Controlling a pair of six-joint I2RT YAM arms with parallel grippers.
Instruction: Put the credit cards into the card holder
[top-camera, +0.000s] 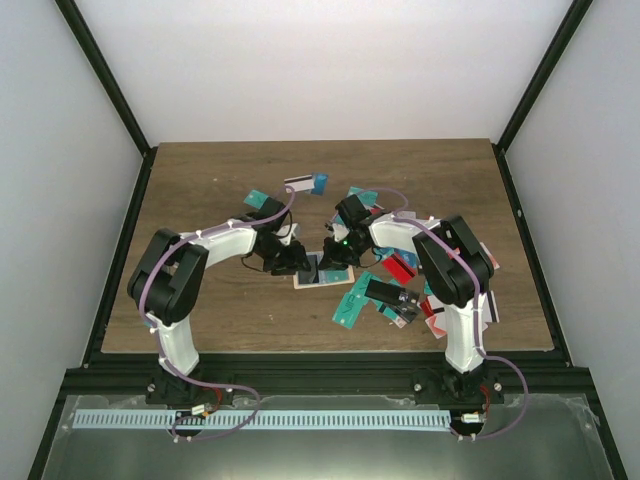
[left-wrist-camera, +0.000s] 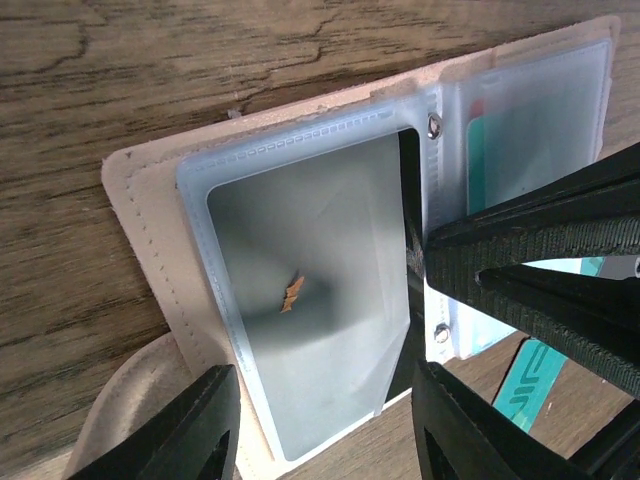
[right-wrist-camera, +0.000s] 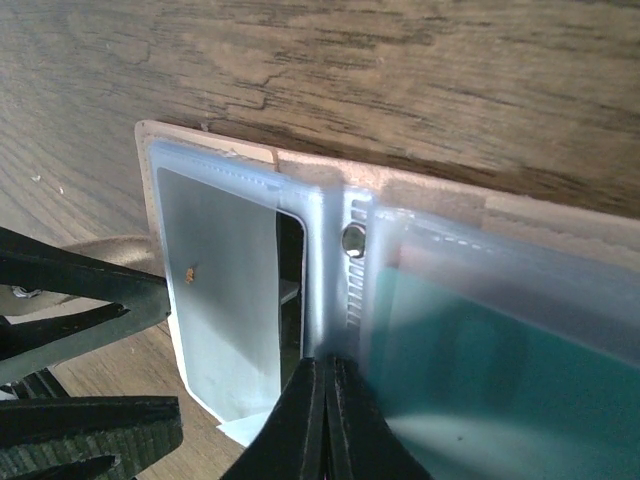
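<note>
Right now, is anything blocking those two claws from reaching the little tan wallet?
Nothing visible does. The left gripper stands open astride a clear sleeve of the card holder with a dark card in it, and the shut right gripper has its tips at the holder's riveted spine.

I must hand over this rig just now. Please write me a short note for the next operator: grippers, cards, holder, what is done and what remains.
Left gripper: open, fingers either side of the card holder's left sleeve, gripping nothing.
Right gripper: shut, tips at the holder's middle fold; whether it pinches a sleeve is unclear.
Holder: lies open on the table.
Done: a teal card sits in the right sleeve, a dark one in the left.
To do: many loose cards lie on the table, mostly on the robot's right.
</note>
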